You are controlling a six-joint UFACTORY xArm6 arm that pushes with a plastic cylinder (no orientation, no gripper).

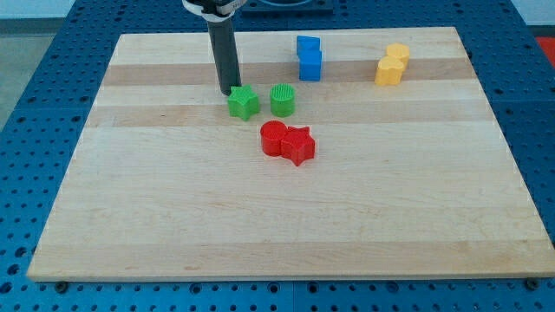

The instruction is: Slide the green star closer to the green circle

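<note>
The green star lies on the wooden board, left of centre near the view's top. The green circle stands just to its right, with a narrow gap between them. My tip rests at the star's upper left edge, touching or almost touching it. The dark rod rises from there toward the view's top.
A red circle and a red star touch each other just below the green pair. A blue block stands at the top centre. A yellow block stands at the top right.
</note>
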